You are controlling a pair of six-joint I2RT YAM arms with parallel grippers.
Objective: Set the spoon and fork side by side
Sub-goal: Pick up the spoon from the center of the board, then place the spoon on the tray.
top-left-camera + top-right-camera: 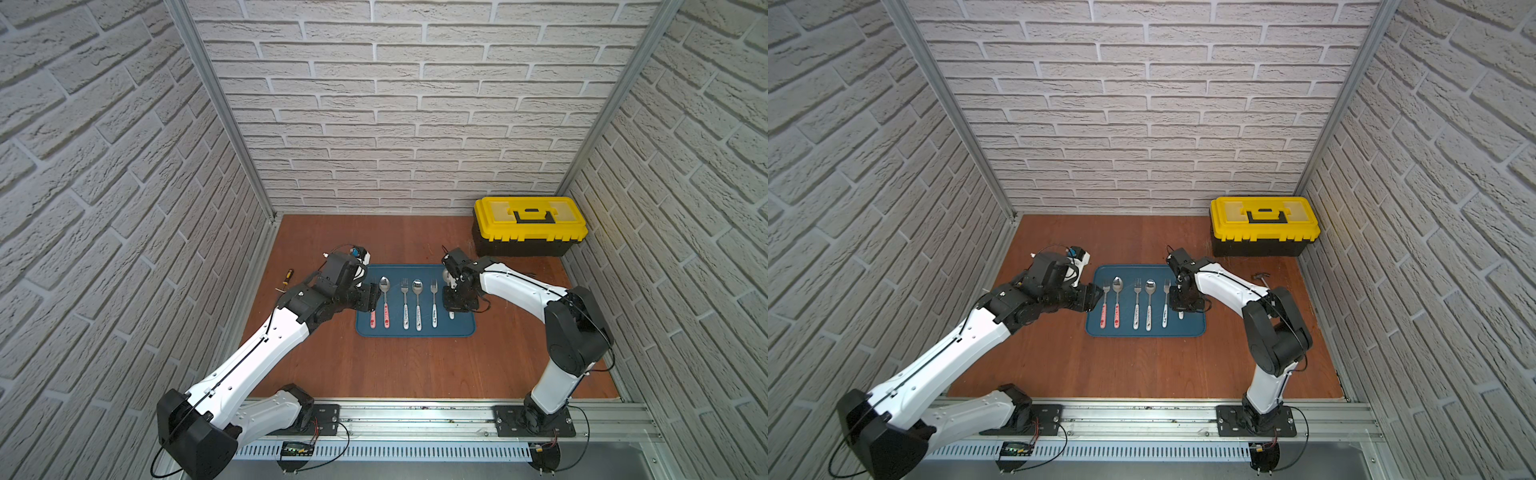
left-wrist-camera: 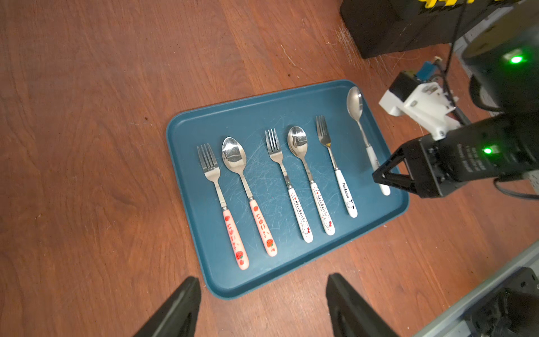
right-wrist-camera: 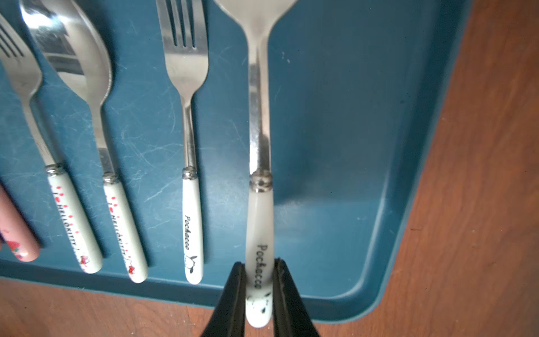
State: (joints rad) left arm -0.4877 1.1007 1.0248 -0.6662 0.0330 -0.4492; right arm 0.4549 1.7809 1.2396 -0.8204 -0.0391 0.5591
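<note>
Right hand (image 3: 259, 264) pinches the spoon (image 3: 259, 116) by its white handle tip, seemingly to line it up beside the matching fork (image 3: 189, 131) at the right side of the tray (image 3: 350, 146); left hand (image 2: 262, 278) hovers wide and empty by its left edge.

A robot lab cell: brick-pattern panels (image 1: 374, 124) on aluminium framing (image 1: 212, 95).

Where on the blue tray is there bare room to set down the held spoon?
Bare tray lies between the Pochacco fork and the rim by the right end effector, beside the held spoon. The rest is crowded: five pieces close together.
</note>
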